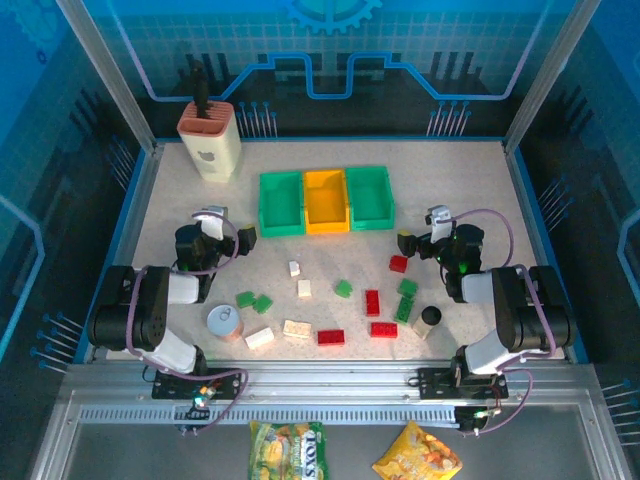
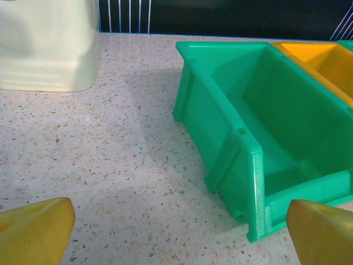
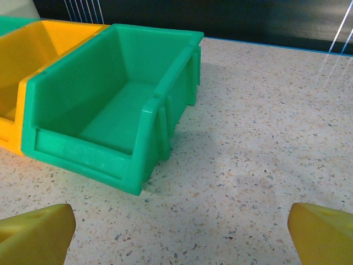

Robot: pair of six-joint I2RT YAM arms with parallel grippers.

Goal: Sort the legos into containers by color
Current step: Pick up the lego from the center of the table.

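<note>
Left gripper (image 2: 179,234): your jaws stand wide apart with nothing between them.
Right gripper (image 3: 179,234): spread just as wide, holding nothing.
Bins (image 1: 326,229): one green end bin sits ahead and right of your left jaws, the other ahead and left of your right jaws.
Bricks (image 1: 372,302): loose on the table (image 1: 470,190), behind both jaws, between your arms.

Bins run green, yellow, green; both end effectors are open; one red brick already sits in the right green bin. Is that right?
Not quite. The right green bin is empty, as the right wrist view shows; the red bricks all lie on the table. The bin order holds, and the left end effector and right end effector are open.
</note>
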